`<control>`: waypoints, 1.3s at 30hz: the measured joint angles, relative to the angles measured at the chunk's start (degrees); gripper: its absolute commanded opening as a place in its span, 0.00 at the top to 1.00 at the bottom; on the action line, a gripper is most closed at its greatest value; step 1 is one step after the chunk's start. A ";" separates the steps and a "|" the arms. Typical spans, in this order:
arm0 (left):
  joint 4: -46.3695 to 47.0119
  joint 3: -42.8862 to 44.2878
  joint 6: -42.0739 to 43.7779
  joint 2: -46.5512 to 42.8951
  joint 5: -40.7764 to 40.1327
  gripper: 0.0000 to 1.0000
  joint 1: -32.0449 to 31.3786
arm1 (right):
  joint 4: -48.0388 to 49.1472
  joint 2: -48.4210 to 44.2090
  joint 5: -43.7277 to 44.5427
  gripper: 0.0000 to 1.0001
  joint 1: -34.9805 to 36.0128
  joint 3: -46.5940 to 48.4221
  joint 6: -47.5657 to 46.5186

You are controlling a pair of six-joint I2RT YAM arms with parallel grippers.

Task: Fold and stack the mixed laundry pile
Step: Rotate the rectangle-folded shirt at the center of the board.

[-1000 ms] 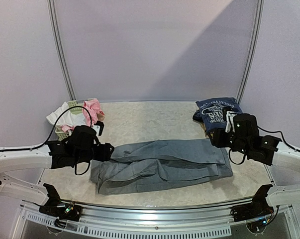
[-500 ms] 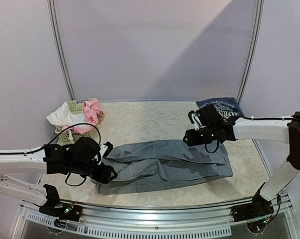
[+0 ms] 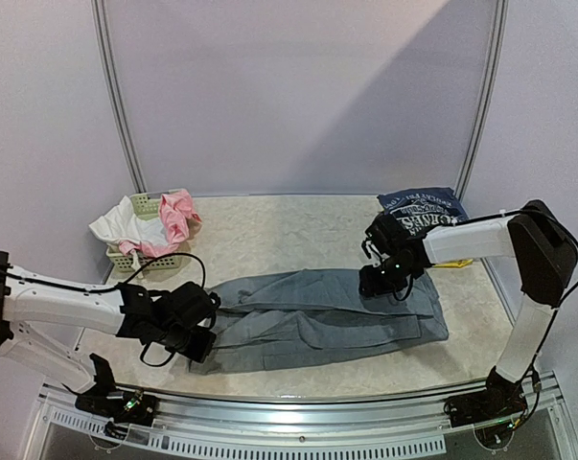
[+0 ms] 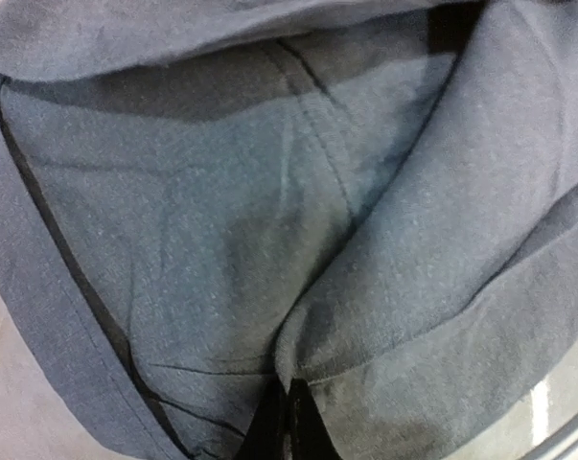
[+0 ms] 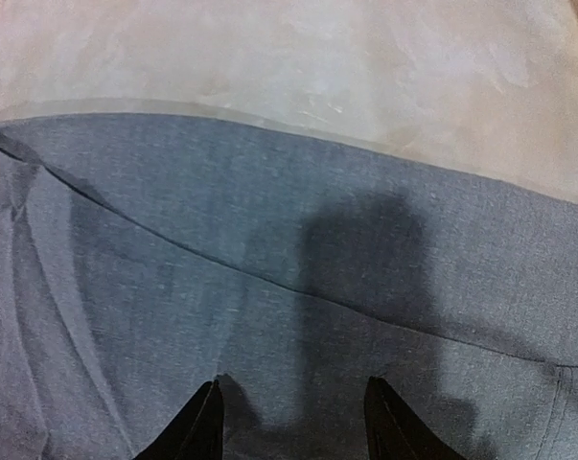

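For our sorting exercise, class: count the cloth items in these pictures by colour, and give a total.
Grey: 1, the large grey cloth trousers spread flat
Navy: 1, the folded navy printed tee
Pink: 1, the crumpled pink cloth piece in the pale-green lattice plastic basket
White: 1, the crumpled white cloth piece draped over that basket
Total: 4

One grey trousers (image 3: 327,316), one tee (image 3: 423,203), one basket (image 3: 145,203)

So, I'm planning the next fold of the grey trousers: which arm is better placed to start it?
Left. The left gripper is shut on the grey trousers at their near left corner; the right gripper stands open above their far right part, holding nothing.
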 measured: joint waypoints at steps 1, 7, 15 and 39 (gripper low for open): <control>-0.02 0.15 0.04 1.07 -0.90 1.00 0.00 | -0.33 0.24 0.02 0.50 -0.13 0.00 0.07; -0.28 4.28 1.53 7.96 -6.56 1.00 1.36 | -0.81 0.70 0.04 0.50 -0.39 -0.35 0.92; -0.04 15.32 6.97 20.72 -9.33 1.00 9.79 | 1.68 -1.14 1.25 0.50 -0.39 -3.85 3.04; -7.63 57.81 25.40 50.86 -8.72 1.00 31.58 | 4.63 -4.42 -20.11 0.51 11.02 -8.33 4.31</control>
